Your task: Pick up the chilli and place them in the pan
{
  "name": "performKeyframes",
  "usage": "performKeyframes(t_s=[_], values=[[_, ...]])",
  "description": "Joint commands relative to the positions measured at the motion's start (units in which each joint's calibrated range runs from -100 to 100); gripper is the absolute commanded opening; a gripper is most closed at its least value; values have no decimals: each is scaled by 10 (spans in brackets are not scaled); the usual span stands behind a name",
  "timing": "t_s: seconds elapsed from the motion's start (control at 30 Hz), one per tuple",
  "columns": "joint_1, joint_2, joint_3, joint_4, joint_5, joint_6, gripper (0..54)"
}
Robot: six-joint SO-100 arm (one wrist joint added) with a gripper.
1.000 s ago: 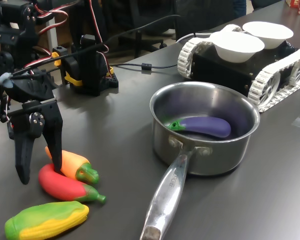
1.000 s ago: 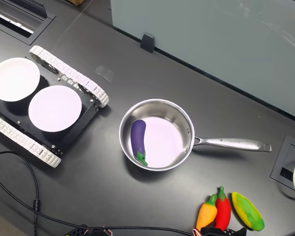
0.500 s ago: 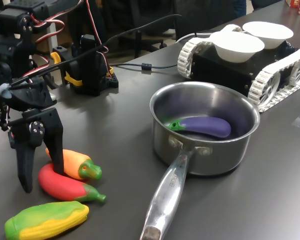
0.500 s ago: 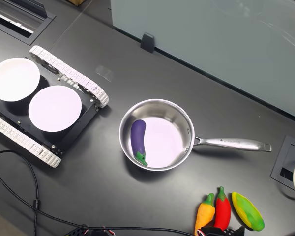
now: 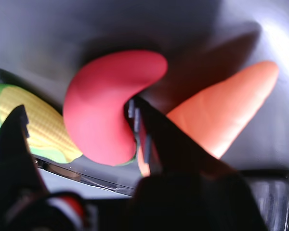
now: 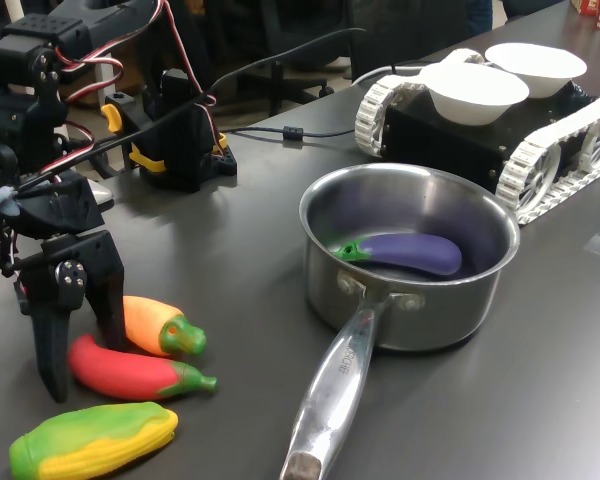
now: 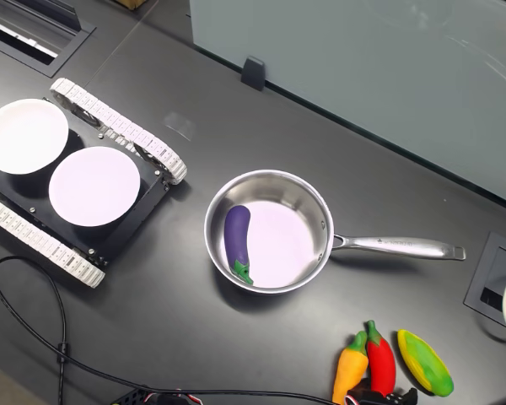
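the tool (image 6: 75, 355) had come lower, its jaws apart around the chilli (image 6: 130, 371); it only needed closing now.

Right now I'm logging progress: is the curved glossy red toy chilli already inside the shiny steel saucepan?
No, the chilli lies on the table beside the gripper; the pan holds only a purple eggplant.

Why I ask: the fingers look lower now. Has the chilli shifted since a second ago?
Yes. The chilli slid slightly toward the second exterior view's left, away from the corn.
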Motion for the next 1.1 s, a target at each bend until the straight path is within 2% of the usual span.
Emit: performKeyframes(t_s=[0.0,0.23,0.47,0.6,0.87,1.07], values=[[-8,1,-57,18,2,-11,305],[-6,46,-126,69,3,-15,284],[12,107,-206,130,9,-59,264],[12,128,-240,164,13,-60,265],[25,150,-269,185,7,-70,237],[32,151,-270,186,6,-70,171]])
